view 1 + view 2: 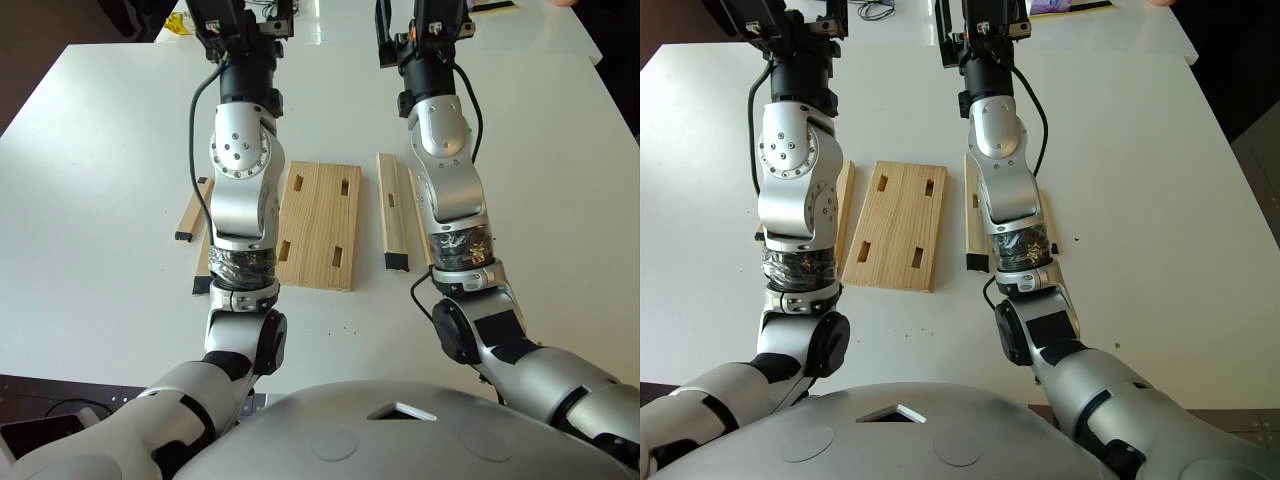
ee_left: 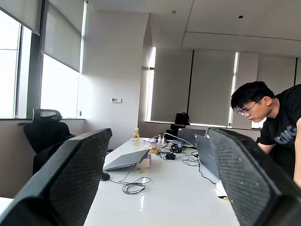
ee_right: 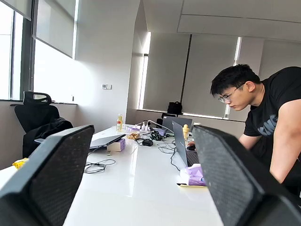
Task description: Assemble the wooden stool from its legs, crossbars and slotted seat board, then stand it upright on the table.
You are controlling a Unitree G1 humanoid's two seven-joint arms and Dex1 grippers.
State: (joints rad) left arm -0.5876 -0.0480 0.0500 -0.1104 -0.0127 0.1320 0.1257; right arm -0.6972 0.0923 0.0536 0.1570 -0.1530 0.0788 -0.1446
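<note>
White tabletop (image 1: 100, 150) carries everything I have to work with, and every part lies flat and unassembled on it. Both of my arms stretch forward over it, with the wood beneath and between the forearms.

The largest part, the slotted seat board (image 1: 318, 225), lies in the middle between the two arms. Its four slots face up and its long sides run away from me.

To its right a slotted bar (image 1: 391, 215) lies parallel to the board and just beside it, with a black cap on its near end. A second right bar (image 1: 418, 200) lies against that one's outer side, partly hidden under my right forearm.

On the left, an outer left bar (image 1: 191, 210) lies apart from the board, angled slightly, with a dark near end. An inner left bar (image 1: 203, 270) is mostly covered by my left forearm, and I see only its edge and dark near tip. I cannot tell legs from crossbars.

The left gripper (image 2: 160, 141) hangs above the far part of the tabletop. Its two black fingers (image 2: 61, 183) are spread wide with nothing between them. The right gripper (image 3: 143, 136) hangs level with it on the other side, also spread apart and empty. Neither touches any wood.
</note>
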